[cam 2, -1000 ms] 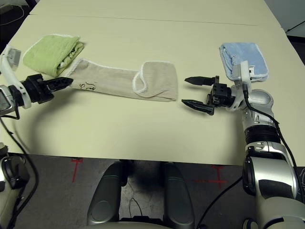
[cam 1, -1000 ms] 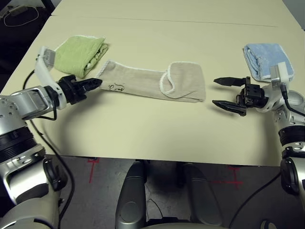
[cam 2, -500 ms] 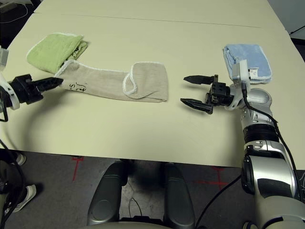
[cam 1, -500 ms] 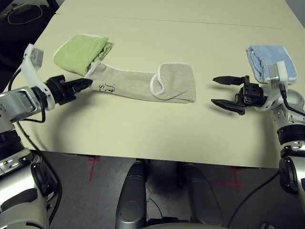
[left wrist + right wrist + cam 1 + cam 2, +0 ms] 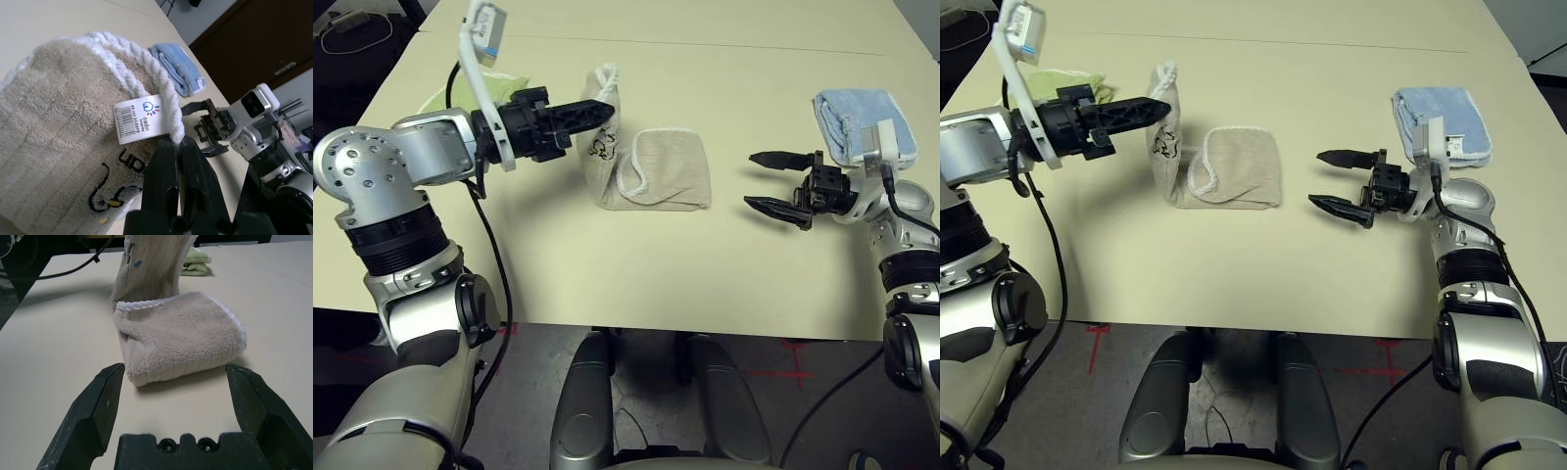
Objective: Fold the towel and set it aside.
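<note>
My left tool [image 5: 599, 111] pinches the towel [image 5: 656, 176] edge, my right tool [image 5: 770, 181] gapes, and the towel could slip and unfold.

left gripper [image 5: 605, 111] pinched onto the towel [image 5: 651, 178], raised above it; right gripper [image 5: 769, 181] spread wide beside it.

Non-task stuff on the cream table [image 5: 636, 264]: a folded light blue towel [image 5: 847, 119] sits flat near the far right edge — behind the open right jaws and a bit off to their outer side, not touching them. A lime-green folded towel [image 5: 1065, 78] lies way over on the left, behind the closed left jaws — mostly hidden, so just a strip shows.
</note>
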